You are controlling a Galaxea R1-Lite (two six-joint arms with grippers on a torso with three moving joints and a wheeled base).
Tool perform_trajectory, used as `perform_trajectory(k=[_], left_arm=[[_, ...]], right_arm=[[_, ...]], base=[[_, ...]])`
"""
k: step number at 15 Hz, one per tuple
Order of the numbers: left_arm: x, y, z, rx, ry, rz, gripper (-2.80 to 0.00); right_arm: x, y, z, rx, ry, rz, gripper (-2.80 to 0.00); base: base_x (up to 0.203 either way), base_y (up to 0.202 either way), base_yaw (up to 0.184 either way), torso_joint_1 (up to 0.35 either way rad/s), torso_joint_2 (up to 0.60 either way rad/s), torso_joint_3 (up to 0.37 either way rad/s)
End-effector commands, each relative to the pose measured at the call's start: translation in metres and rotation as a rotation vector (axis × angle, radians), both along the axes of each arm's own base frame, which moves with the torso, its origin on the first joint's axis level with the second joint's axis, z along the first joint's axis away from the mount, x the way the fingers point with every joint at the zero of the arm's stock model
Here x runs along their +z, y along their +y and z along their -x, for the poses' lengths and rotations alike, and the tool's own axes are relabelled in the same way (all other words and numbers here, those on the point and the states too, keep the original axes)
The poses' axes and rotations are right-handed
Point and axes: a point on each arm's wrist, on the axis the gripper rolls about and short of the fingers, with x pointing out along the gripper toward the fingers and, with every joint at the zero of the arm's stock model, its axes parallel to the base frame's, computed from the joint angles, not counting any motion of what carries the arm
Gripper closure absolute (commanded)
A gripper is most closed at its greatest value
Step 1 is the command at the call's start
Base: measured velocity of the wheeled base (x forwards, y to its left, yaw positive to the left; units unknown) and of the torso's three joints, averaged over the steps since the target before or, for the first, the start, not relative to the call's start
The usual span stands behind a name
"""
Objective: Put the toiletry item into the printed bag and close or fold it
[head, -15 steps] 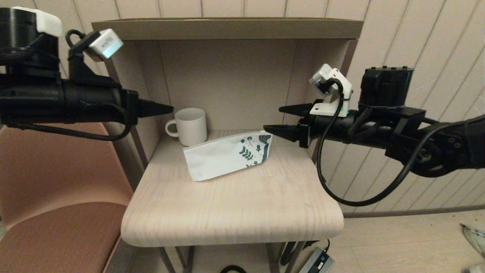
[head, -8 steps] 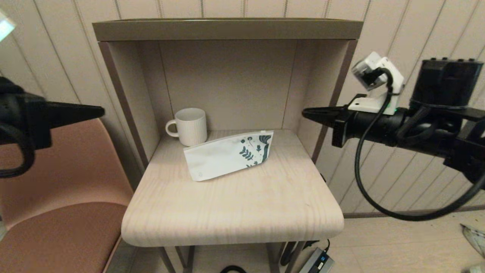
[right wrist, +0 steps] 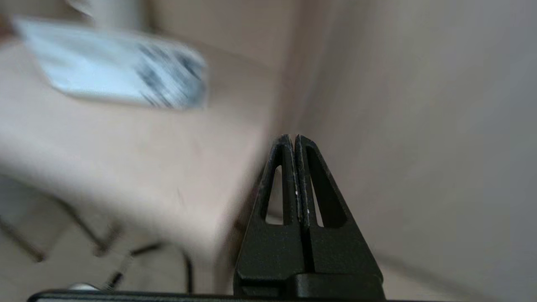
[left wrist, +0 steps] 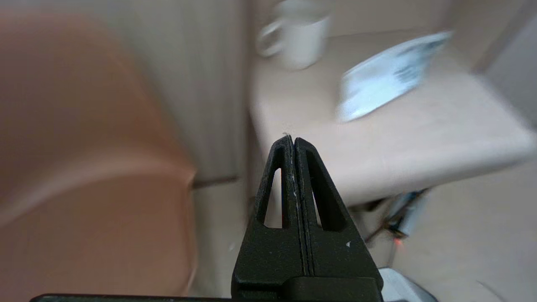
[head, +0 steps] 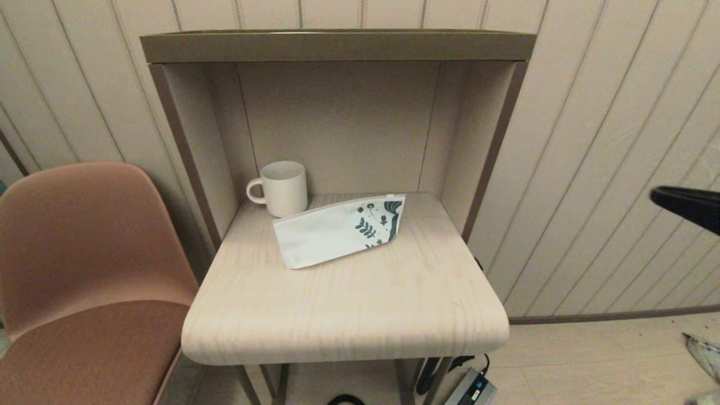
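The printed bag point(head: 337, 230) lies flat on the small wooden table point(head: 349, 315), its teal leaf print at the right end; it also shows as a pale shape in the left wrist view point(left wrist: 390, 75) and the right wrist view point(right wrist: 121, 71). The toiletry item is out of view. My left gripper point(left wrist: 292, 140) is shut on nothing, off the table's left side near the chair, outside the head view. My right gripper point(right wrist: 292, 138) is shut and empty beyond the table's right edge; only its dark tip point(head: 683, 203) shows at the head view's right border.
A ribbed white mug point(head: 281, 188) stands behind the bag's left end inside the shelf alcove point(head: 337, 45). A terracotta chair point(head: 84, 270) sits left of the table. A power adapter and cables point(head: 469, 388) lie on the floor underneath.
Both arms have pulled outward away from the bag: the left one has left the head view, the right one has withdrawn to the right border. The bag and mug have not moved.
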Motion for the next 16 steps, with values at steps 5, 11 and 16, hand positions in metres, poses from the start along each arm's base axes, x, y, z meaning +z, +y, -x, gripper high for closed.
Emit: perform_trajectory(k=[5,11,16], left_arm=[[-0.095,0.011,0.06,0.3,0.028,0.023,0.0],[-0.192,0.006,0.059,0.33,-0.025,-0.129,0.0],[-0.215,0.003,0.041,0.195,-0.354,-0.209,0.0]], right_arm=[[-0.121,-0.024,0.128,-0.287,0.024,-0.004,0.0],[-0.21,-0.02,0.125,-0.228,0.014,-0.005,0.0],[-0.201,-0.021,0.121,-0.269,-0.161,-0.073,0.0]], base=[[0.0,0.0,0.0,0.0,0.0,0.0],[0.0,0.0,0.0,0.0,0.0,0.0],[0.0,0.0,0.0,0.0,0.0,0.0]])
